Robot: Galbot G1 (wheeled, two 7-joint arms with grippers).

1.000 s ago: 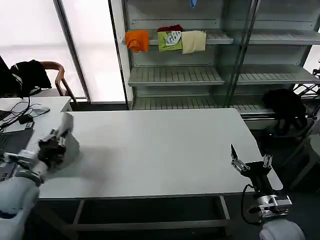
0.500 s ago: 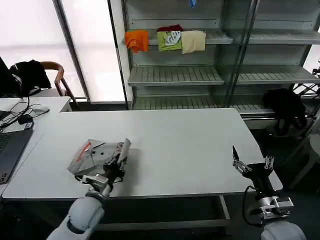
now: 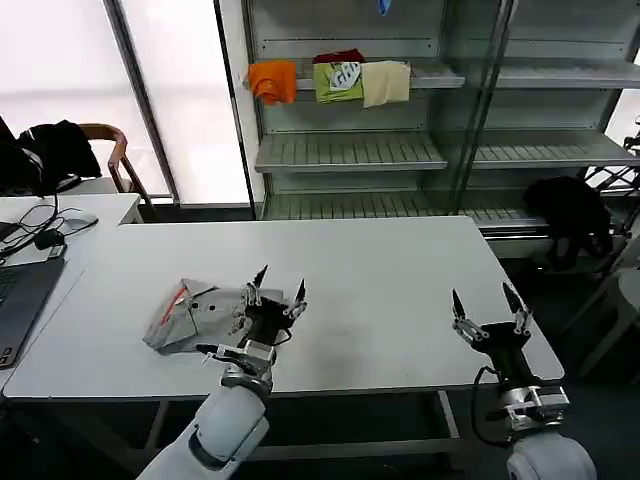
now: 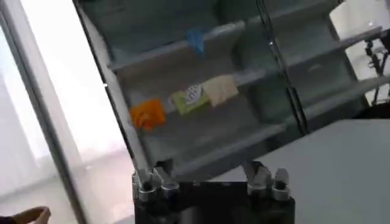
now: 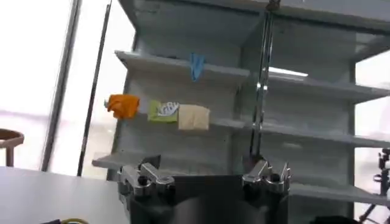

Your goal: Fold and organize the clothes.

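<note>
Released, the left claw [image 3: 275,285] now points forward, spread, beside the shirt [image 3: 195,312]; right claw [image 3: 487,305] likewise spread.

Your head camera looks forward and down over the table [image 3: 380,290] toward the far shelves [image 3: 350,150], while both wrist cameras sit low, tilted up at those same shelves [image 4: 201,79] [image 5: 183,67], sharing the folded pieces [image 3: 330,80].
</note>
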